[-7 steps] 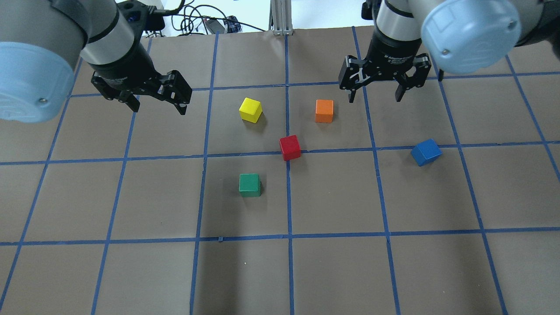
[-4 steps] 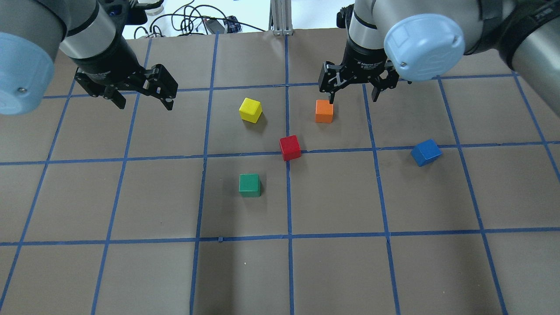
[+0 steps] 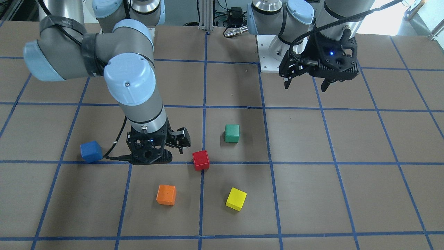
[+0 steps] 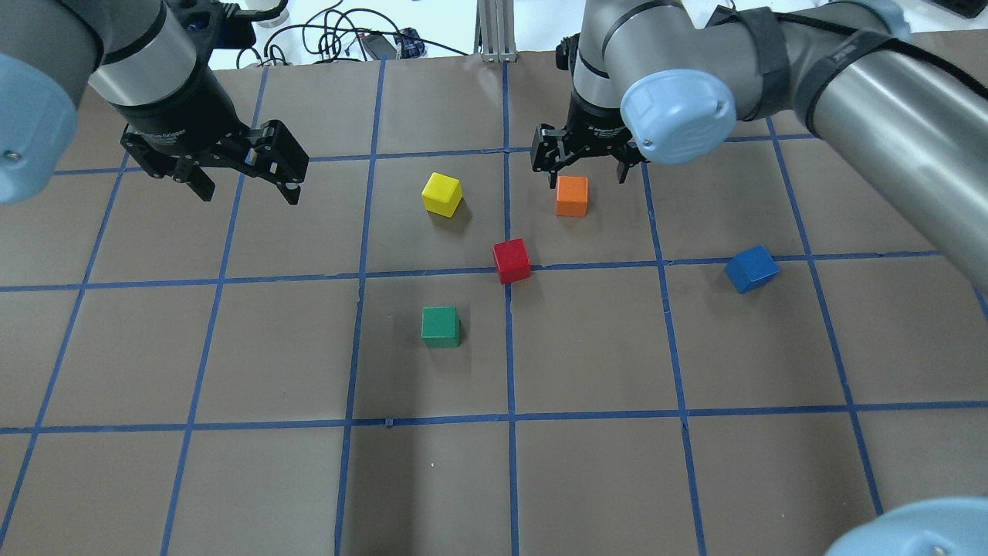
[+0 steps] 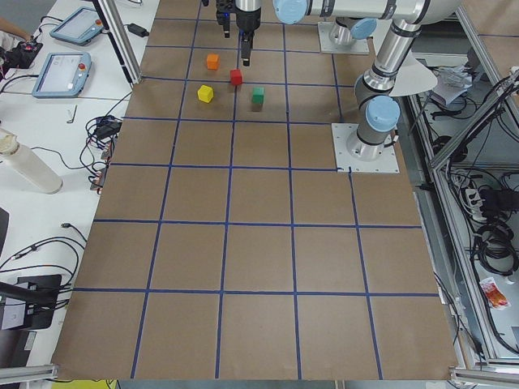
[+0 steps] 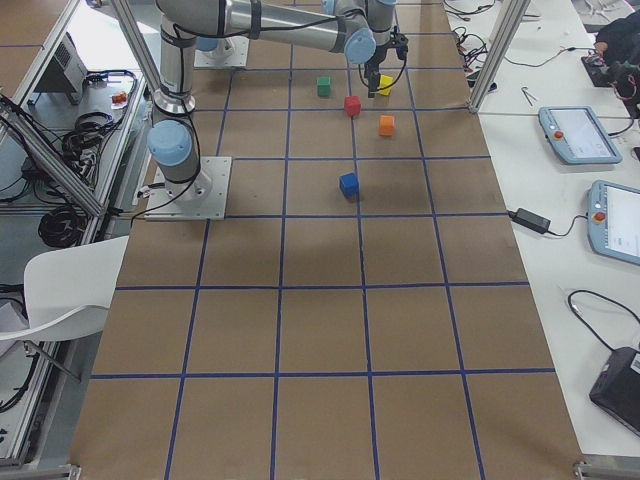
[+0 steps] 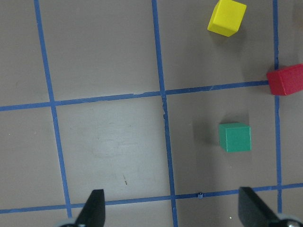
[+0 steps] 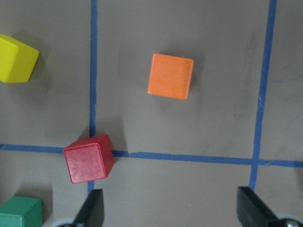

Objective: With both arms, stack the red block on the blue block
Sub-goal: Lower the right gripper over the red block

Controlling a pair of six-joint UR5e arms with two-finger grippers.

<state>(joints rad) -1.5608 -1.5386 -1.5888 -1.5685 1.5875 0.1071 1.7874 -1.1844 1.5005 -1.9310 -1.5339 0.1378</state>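
Red block [image 4: 512, 260] — flat, edges askew to grid lines [image 4: 587, 266]

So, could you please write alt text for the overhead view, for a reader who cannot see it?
Five blocks sit apart on a brown table with a blue tape grid: yellow block, orange block, red block, green block, blue block. The right gripper hangs open by the orange block; the left gripper hangs open at far left.
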